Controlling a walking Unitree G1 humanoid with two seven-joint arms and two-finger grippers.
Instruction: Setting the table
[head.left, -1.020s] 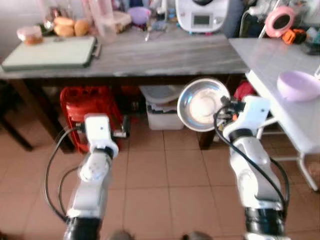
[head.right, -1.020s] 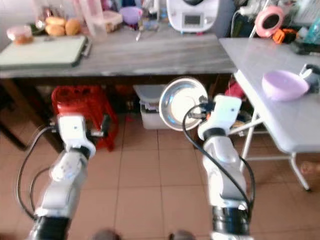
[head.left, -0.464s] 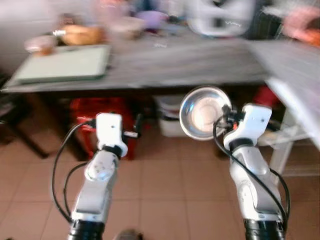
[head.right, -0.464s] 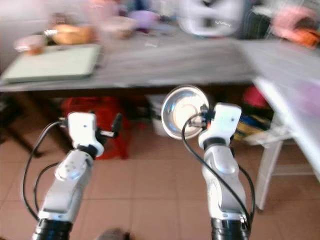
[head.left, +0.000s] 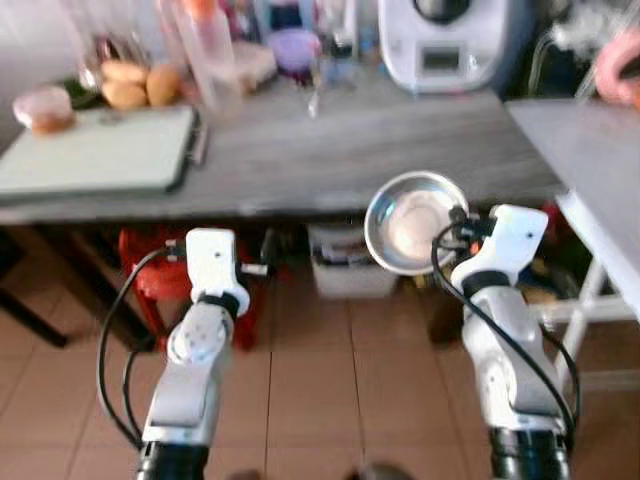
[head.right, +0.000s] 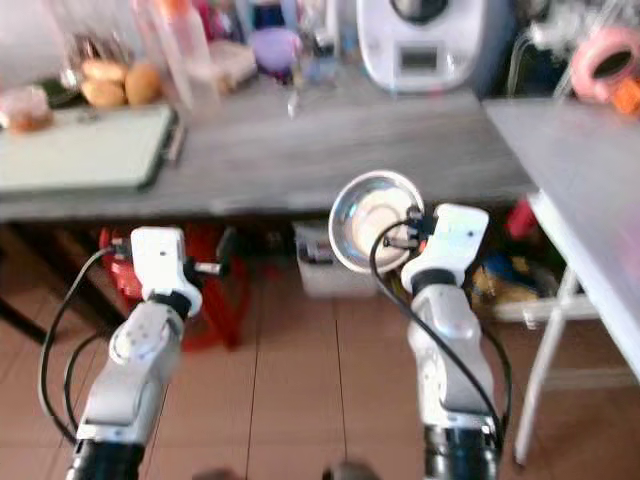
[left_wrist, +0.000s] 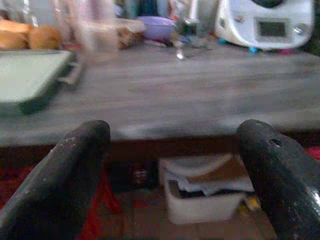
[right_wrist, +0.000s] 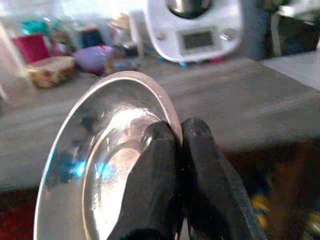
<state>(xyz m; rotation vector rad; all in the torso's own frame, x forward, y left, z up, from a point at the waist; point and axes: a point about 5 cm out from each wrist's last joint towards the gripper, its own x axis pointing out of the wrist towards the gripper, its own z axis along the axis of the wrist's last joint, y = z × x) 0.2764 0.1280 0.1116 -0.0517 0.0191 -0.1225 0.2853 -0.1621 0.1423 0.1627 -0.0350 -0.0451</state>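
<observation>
Steel bowl (head.left: 413, 222) hangs tilted on edge in front of the grey table's (head.left: 330, 150) near edge, its rim pinched between the closed fingers of the right gripper (right_wrist: 172, 145). Left gripper (left_wrist: 175, 150) is spread wide and empty, in front of the tabletop's edge. Bare tiled floor (head.left: 330, 370) lies between both arms.

Head stereo pair looks forward and down over both silver arms at the long grey wood-grain table (head.left: 330, 150). Both wrist cams face that same table from lower and closer, sharing the white kitchen machine (left_wrist: 270, 25) at its back.
</observation>
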